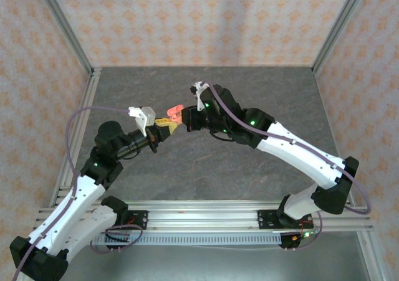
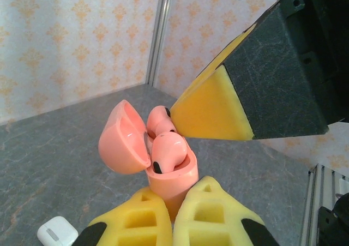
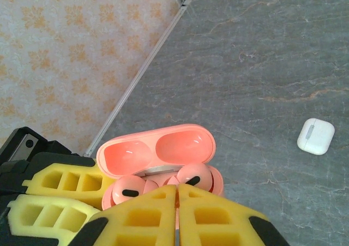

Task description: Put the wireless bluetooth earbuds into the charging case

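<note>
L gripper [image 2: 173, 208] clamped open coral-pink case [image 2: 173, 181] in mid-air; both pink earbuds [image 2: 169, 150] sat in it. R gripper [image 3: 176, 194] fingers together, empty, tips at them. I judged seating step; next: press flush, close lid [image 2: 122, 139].

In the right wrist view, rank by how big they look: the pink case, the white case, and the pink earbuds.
1. pink case, open, nearest the camera.
2. white case, farther off, so its real size is unsure.
3. pink earbuds, the two alike, nearly matching the white case.
</note>
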### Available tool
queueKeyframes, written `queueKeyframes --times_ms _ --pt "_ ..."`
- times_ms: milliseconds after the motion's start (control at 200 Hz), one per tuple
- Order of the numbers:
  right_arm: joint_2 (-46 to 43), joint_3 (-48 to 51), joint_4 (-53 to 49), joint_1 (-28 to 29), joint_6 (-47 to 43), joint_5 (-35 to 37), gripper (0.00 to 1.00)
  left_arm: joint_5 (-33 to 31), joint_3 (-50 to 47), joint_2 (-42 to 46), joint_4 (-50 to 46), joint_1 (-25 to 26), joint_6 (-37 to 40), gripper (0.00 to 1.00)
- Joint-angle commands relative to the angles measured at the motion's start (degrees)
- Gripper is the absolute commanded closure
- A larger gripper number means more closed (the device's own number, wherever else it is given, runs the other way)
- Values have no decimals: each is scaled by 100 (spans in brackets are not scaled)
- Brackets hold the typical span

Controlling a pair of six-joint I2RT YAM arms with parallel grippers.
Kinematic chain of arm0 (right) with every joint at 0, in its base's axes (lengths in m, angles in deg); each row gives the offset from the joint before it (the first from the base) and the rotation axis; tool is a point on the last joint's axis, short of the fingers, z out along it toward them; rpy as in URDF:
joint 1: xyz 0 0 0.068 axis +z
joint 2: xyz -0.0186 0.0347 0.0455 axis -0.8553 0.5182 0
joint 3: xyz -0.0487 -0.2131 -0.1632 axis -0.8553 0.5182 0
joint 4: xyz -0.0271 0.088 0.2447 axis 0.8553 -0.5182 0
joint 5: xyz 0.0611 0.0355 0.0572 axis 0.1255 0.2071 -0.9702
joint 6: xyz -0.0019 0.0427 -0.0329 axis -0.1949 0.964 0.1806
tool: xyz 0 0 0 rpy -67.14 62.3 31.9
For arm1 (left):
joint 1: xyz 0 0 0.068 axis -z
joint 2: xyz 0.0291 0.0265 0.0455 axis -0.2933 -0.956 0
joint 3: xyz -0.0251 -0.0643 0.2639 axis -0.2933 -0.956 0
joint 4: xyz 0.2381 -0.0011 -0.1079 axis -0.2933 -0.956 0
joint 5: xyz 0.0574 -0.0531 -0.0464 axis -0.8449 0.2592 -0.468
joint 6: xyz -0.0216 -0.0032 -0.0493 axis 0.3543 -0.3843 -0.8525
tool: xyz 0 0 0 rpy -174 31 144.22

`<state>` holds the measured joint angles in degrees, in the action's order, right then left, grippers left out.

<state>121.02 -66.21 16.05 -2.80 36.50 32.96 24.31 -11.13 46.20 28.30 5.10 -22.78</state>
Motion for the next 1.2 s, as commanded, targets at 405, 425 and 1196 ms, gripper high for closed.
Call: queueKeyframes --times_ms 405,425,1196 --pt "-199 -339 -52 9 -321 -357 92 74 146 181 137 81 74 100" --pt "-225 -375 -82 -4 -349 -350 92 91 155 181 138 79 82 100" --pt "293 -712 -692 -2301 684 -3751 55 876 1433 -1278 -303 813 734 100"
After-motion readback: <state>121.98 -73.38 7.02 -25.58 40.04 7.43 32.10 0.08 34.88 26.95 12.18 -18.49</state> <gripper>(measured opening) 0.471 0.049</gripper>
